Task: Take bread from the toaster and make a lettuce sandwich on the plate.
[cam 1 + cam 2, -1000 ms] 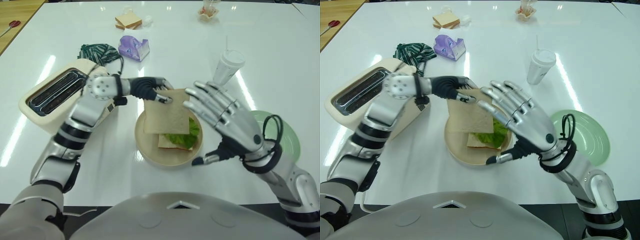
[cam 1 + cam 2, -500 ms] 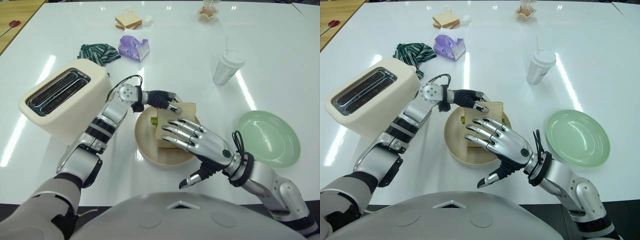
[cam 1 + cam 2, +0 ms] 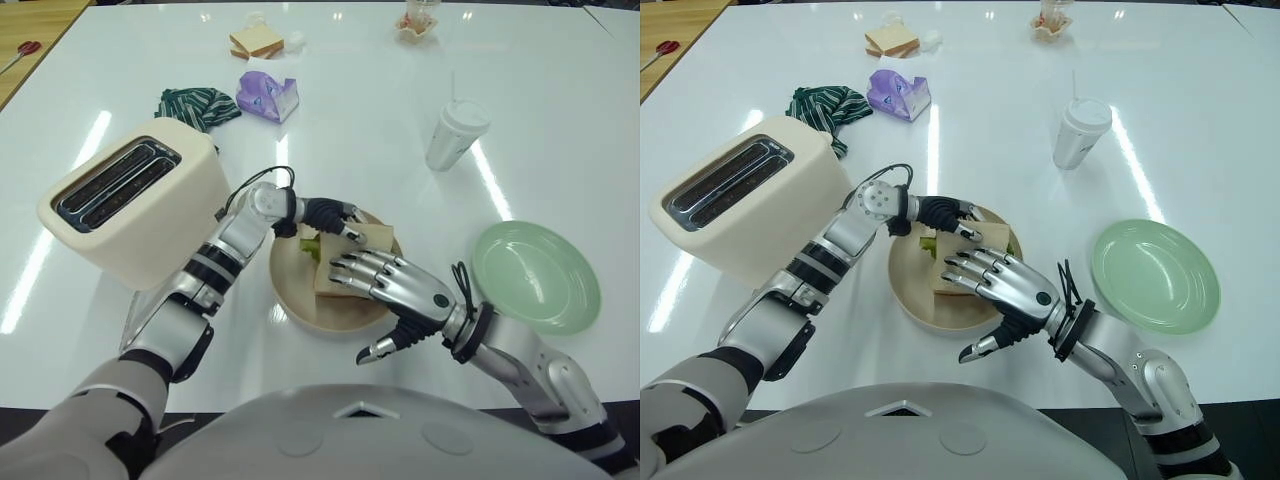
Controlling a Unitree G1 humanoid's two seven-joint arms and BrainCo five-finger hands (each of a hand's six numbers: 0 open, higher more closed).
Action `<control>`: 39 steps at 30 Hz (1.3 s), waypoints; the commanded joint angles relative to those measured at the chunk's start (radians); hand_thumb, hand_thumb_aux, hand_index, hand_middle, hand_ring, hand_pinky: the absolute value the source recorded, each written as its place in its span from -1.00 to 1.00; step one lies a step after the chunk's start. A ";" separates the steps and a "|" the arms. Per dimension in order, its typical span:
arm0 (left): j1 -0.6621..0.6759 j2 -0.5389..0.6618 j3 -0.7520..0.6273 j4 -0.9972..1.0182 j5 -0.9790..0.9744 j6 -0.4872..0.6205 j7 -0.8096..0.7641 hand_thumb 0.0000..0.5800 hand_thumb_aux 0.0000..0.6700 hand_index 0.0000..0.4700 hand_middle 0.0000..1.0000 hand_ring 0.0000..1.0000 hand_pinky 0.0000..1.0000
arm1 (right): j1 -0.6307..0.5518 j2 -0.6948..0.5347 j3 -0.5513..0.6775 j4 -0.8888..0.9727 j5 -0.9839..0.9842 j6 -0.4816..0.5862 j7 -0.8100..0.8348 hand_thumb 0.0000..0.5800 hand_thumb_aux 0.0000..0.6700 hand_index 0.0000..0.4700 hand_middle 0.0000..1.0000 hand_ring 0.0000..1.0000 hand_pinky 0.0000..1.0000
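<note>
Top slice: bread (image 3: 380, 243) now lies flat on the lettuce (image 3: 311, 243), on the tan plate (image 3: 298, 302) at centre near.
Sandwich: the stack (image 3: 324, 284) sits whole on the plate, with a green leaf edge peeking out at its far left side.
Change: a second ago the top slice hung tilted above the plate in the left hand. It has since been lowered onto the stack, and the right hand has come down on it.
Left hand: it (image 3: 325, 212) reaches in from the left, fingers curled narrow on the far corner of the top slice and seemingly still pinching it.
Right hand: it (image 3: 400, 290) lies palm down over the near right part of the top slice, fingers spread and flat, gripping nothing.
Meaning for the task: the sandwich looks assembled. What seems left is to let go of the corner, lift both hands away, and check that the slices stay squared up.
Risk: a sticking fingertip could drag the top slice askew as the hands come off.
Toaster: it (image 3: 120, 205) stands left of the plate, both slots dark and without bread.
Green plate: it (image 3: 535, 275) sits to the right, well apart.
Cup: it (image 3: 455, 135), with lid and straw, stands far right.
Far side: a tissue pack (image 3: 268, 95), a striped cloth (image 3: 195, 105) and spare bread (image 3: 257, 42).
</note>
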 commanded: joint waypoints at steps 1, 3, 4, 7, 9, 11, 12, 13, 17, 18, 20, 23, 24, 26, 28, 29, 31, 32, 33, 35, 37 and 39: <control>0.012 -0.009 -0.025 -0.016 0.032 -0.030 0.009 1.00 1.00 1.00 1.00 1.00 1.00 | -0.017 -0.036 0.066 0.074 0.028 0.054 0.148 -1.00 -1.00 -1.00 -1.00 -1.00 -1.00; 0.023 0.005 -0.054 -0.040 0.090 -0.106 0.046 1.00 1.00 1.00 1.00 1.00 1.00 | -0.020 -0.056 0.112 0.120 0.044 0.087 0.242 -1.00 -1.00 -1.00 -1.00 -1.00 -1.00; 0.019 0.023 -0.082 -0.050 0.152 -0.172 0.085 1.00 1.00 1.00 1.00 1.00 1.00 | -0.023 -0.067 0.132 0.136 0.050 0.106 0.286 -1.00 -1.00 -1.00 -1.00 -1.00 -1.00; -0.062 0.100 -0.180 -0.091 0.514 -0.406 0.424 1.00 1.00 1.00 -1.00 -1.00 -1.00 | -0.035 -0.087 0.167 0.163 0.100 0.164 0.383 -1.00 -1.00 -1.00 -1.00 -1.00 -1.00; -0.145 0.144 -0.219 -0.129 0.771 -0.447 0.717 -1.00 -1.00 -1.00 -1.00 -1.00 -1.00 | -0.051 -0.082 0.181 0.168 0.147 0.199 0.420 -1.00 -1.00 -1.00 -1.00 -1.00 -1.00; -0.194 0.183 -0.223 -0.165 0.933 -0.454 0.922 -1.00 -1.00 -1.00 -1.00 -1.00 -1.00 | -0.069 -0.075 0.195 0.175 0.191 0.225 0.448 -1.00 -1.00 -1.00 -1.00 -1.00 -1.00; -0.212 0.202 -0.216 -0.197 0.994 -0.450 0.997 -1.00 -1.00 -1.00 -1.00 -1.00 -1.00 | -0.078 -0.074 0.203 0.182 0.207 0.234 0.459 -1.00 -1.00 -1.00 -1.00 -1.00 -1.00; -0.231 0.226 -0.206 -0.251 1.057 -0.448 1.069 -1.00 -1.00 -1.00 -1.00 -1.00 -1.00 | -0.090 -0.071 0.212 0.198 0.226 0.243 0.470 -1.00 -1.00 -1.00 -1.00 -1.00 -1.00; -0.274 0.285 -0.117 -0.407 1.170 -0.422 1.258 -1.00 -1.00 -1.00 -1.00 -1.00 -1.00 | -0.147 -0.070 0.235 0.274 0.259 0.272 0.497 -1.00 -1.00 -1.00 -1.00 -1.00 -1.00; -0.271 0.298 -0.083 -0.433 1.163 -0.417 1.279 -1.00 -1.00 -1.00 -1.00 -1.00 -1.00 | -0.164 -0.070 0.240 0.290 0.267 0.274 0.500 -1.00 -1.00 -1.00 -1.00 -1.00 -1.00; -0.242 0.318 -0.004 -0.485 1.100 -0.408 1.281 -1.00 -1.00 -1.00 -1.00 -1.00 -1.00 | -0.201 -0.074 0.244 0.323 0.277 0.270 0.491 -1.00 -1.00 -1.00 -1.00 -1.00 -1.00; -0.167 0.349 0.101 -0.545 0.956 -0.403 1.222 -1.00 -1.00 -1.00 -1.00 -1.00 -1.00 | -0.265 -0.096 0.233 0.365 0.278 0.258 0.463 -1.00 -1.00 -1.00 -1.00 -1.00 -1.00; -0.129 0.364 0.132 -0.566 0.906 -0.402 1.191 -1.00 -1.00 -1.00 -1.00 -1.00 -1.00 | -0.283 -0.106 0.227 0.373 0.282 0.253 0.458 -1.00 -1.00 -1.00 -1.00 -1.00 -1.00; -0.042 0.398 0.187 -0.614 0.838 -0.391 1.135 -1.00 -1.00 -1.00 -1.00 -1.00 -1.00 | -0.315 -0.117 0.221 0.392 0.307 0.244 0.457 -0.58 -0.78 -0.78 -1.00 -1.00 -1.00; 0.036 0.421 0.226 -0.653 0.804 -0.384 1.091 -1.00 -1.00 -1.00 -1.00 -1.00 -1.00 | -0.336 -0.124 0.222 0.403 0.324 0.235 0.456 -1.00 -1.00 -1.00 -1.00 -1.00 -1.00; 0.071 0.428 0.243 -0.669 0.786 -0.382 1.072 -1.00 -1.00 -1.00 -1.00 -1.00 -1.00 | -0.341 -0.126 0.221 0.400 0.332 0.232 0.452 -1.00 -1.00 -1.00 -1.00 -1.00 -1.00; 0.149 0.438 0.287 -0.704 0.716 -0.371 1.020 -1.00 -1.00 -1.00 -1.00 -1.00 -1.00 | -0.339 -0.124 0.209 0.363 0.359 0.225 0.429 -1.00 -1.00 -1.00 -1.00 -1.00 -1.00; 0.187 0.439 0.312 -0.726 0.678 -0.360 0.993 -1.00 -1.00 -1.00 -1.00 -1.00 -1.00 | -0.336 -0.121 0.197 0.337 0.380 0.222 0.417 -1.00 -1.00 -1.00 -1.00 -1.00 -1.00; 0.225 0.442 0.335 -0.748 0.628 -0.344 0.955 -0.37 -0.65 -0.65 -1.00 -1.00 -1.00 | -0.333 -0.117 0.177 0.307 0.402 0.215 0.397 -1.00 -1.00 -1.00 -1.00 -1.00 -1.00; 0.308 0.450 0.384 -0.799 0.530 -0.323 0.881 0.52 0.02 0.02 -1.00 -1.00 -1.00 | -0.322 -0.098 0.106 0.231 0.449 0.209 0.337 -1.00 -1.00 -1.00 -1.00 -1.00 -1.00; 0.389 0.481 0.409 -0.851 0.477 -0.351 0.826 0.50 0.00 0.00 -1.00 -1.00 -1.00 | -0.303 -0.073 0.028 0.158 0.515 0.232 0.297 -1.00 -1.00 -1.00 -1.00 -1.00 -1.00; 0.492 0.508 0.438 -0.907 0.448 -0.372 0.780 0.43 -0.07 -0.07 -1.00 -1.00 -1.00 | -0.256 -0.065 -0.051 0.073 0.595 0.262 0.282 -1.00 -1.00 -1.00 -1.00 -1.00 -1.00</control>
